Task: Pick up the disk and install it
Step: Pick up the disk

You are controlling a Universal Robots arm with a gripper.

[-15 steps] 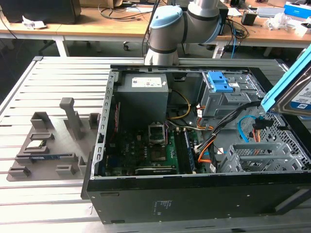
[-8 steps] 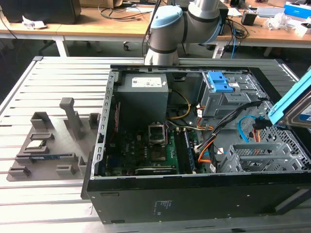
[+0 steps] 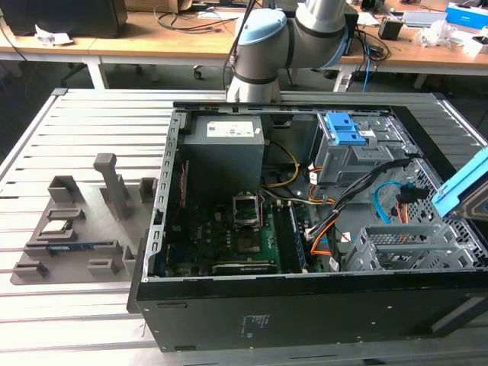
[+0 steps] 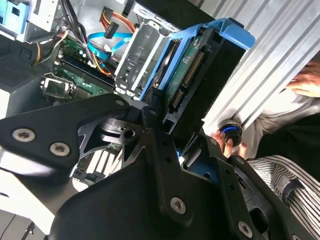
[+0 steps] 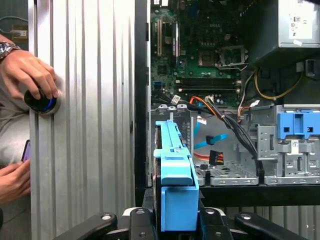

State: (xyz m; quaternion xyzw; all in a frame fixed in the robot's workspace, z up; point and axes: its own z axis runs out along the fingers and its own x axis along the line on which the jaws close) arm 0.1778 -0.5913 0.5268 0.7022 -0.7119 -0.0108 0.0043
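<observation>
As it hangs nr the PC's drive cage (image 3: 404, 248), the hand (image 5: 175, 224) clamps the disk (image 5: 172, 165).

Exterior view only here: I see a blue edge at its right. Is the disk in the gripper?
Observer: Yes; in the first wrist view the gripper is shut on the disk.
Operator: Anyone near?
Observer: A person's hand rests on a black-and-blue knob on the slatted table beside the case.
Operator: Disk's underside visible?
Observer: In the second wrist view its green circuit board shows, next to the grey drive cage.
</observation>
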